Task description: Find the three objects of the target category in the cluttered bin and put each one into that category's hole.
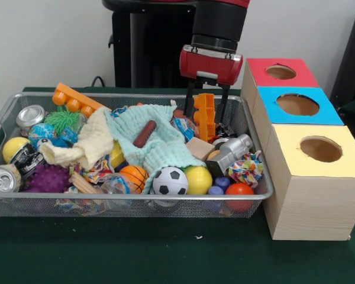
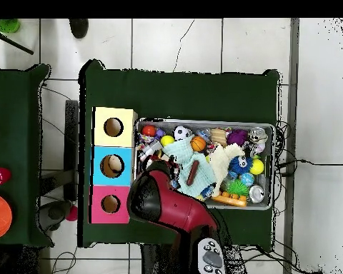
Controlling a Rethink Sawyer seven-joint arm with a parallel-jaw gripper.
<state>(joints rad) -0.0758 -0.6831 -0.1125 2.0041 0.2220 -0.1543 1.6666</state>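
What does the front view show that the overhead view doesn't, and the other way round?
Only the front view shows the end effector's open fingers either side of an orange block, and the wire mesh side of the bin. Only the overhead view shows an object inside the blue-topped box and the tiled floor. Both show the bin, the mint-green cloth and the yellow-topped box.

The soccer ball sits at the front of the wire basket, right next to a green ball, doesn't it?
Not quite. The front view shows the soccer ball at the front of the wire basket, but the ball beside it is yellow, not green. An orange ball lies on its other side.
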